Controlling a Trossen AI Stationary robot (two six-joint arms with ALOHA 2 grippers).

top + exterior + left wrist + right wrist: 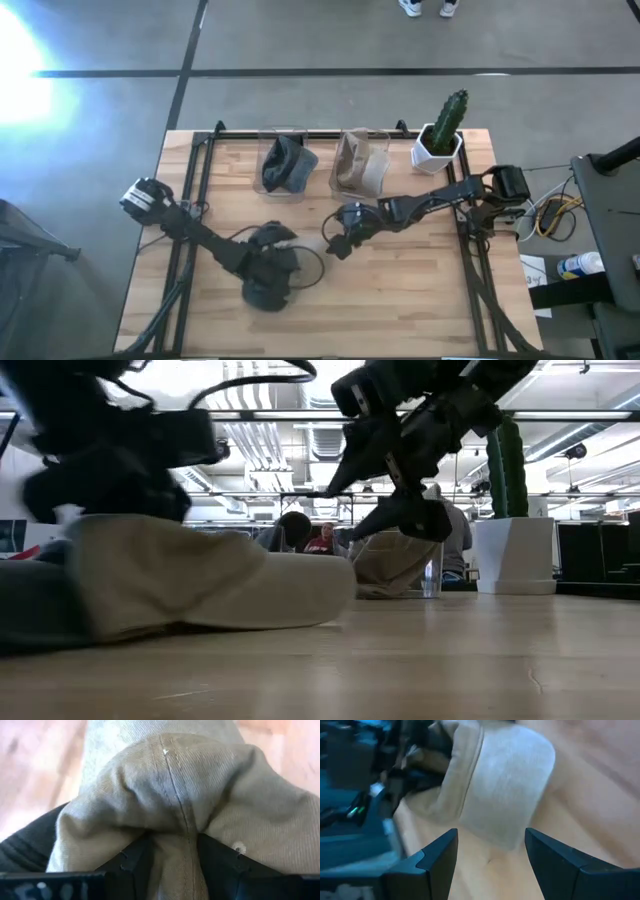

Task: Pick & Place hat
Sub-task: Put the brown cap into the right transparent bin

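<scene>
Two claws: left claw (170, 865) pinches hat (170, 795); right claw (490, 855) gapes beside.

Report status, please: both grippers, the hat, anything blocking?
Left gripper shut on the beige hat, low on the table. Right gripper open, near the hat's brim. Nothing blocking.

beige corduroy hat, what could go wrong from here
1. The left end effector pinches only a fold of the soft beige corduroy hat, so the fabric may slip out on lifting.
2. The right end effector hangs open close to the hat's brim, so the two arms could collide.
</scene>
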